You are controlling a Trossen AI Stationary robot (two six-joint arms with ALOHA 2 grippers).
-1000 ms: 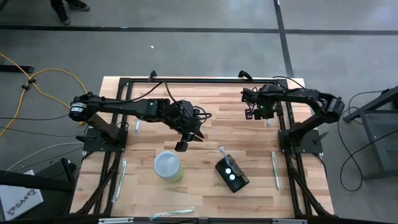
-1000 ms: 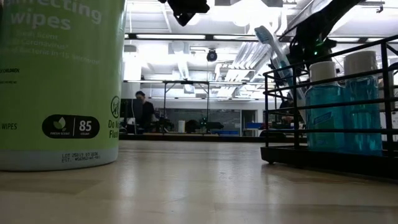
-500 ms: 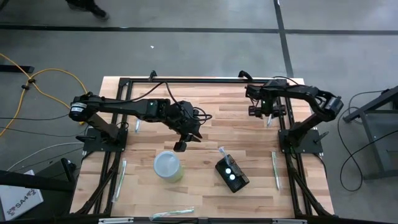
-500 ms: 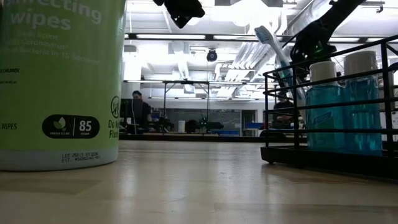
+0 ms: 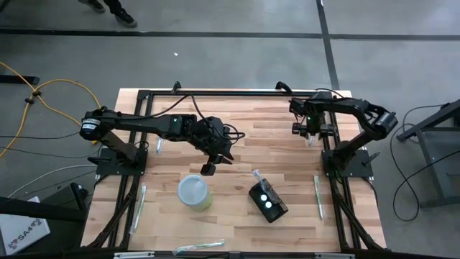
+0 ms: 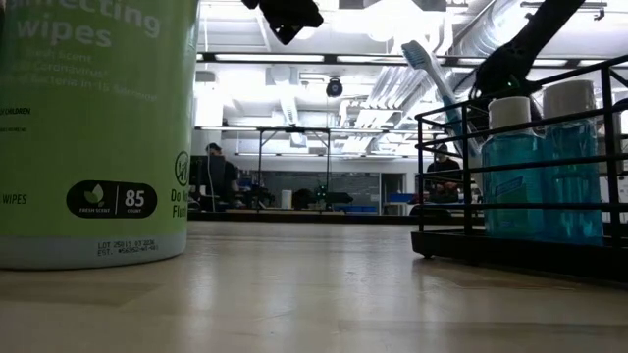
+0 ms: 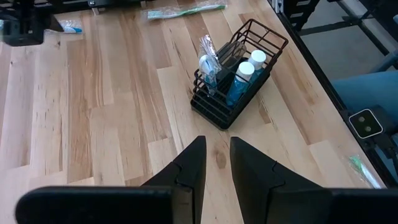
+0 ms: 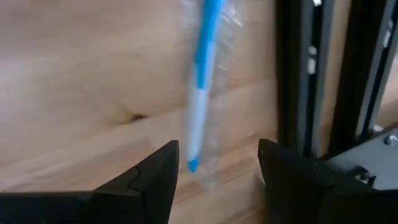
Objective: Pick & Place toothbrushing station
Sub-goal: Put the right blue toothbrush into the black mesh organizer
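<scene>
— Two arms up, and only one has stirred. The right gripper [image 5: 305, 129] has moved toward the far right corner of the pale wooden worktop [image 5: 165, 216], and its fingers have spread wide, empty. Under it lies a blue-and-white toothbrush in a clear wrapper [image 8: 200, 93], just beside the black frame rail [image 8: 292, 74].

— And the station?

— The black wire toothbrushing station [image 5: 268, 203], with its blue bottles, stands untouched toward the near edge, right of the middle. The left gripper [image 5: 208, 169] hasn't moved. It hangs over the middle of the worktop, a narrow gap between its fingers and nothing in it.

— So no pick yet.

— None. I'd guess the right arm is going for the toothbrush.

— Room to move?

— Bare wood between the left gripper and the station. The pale-lidded green wipes canister [image 5: 193, 192] stands near the station, on its left. That rail crowds the right gripper.
</scene>
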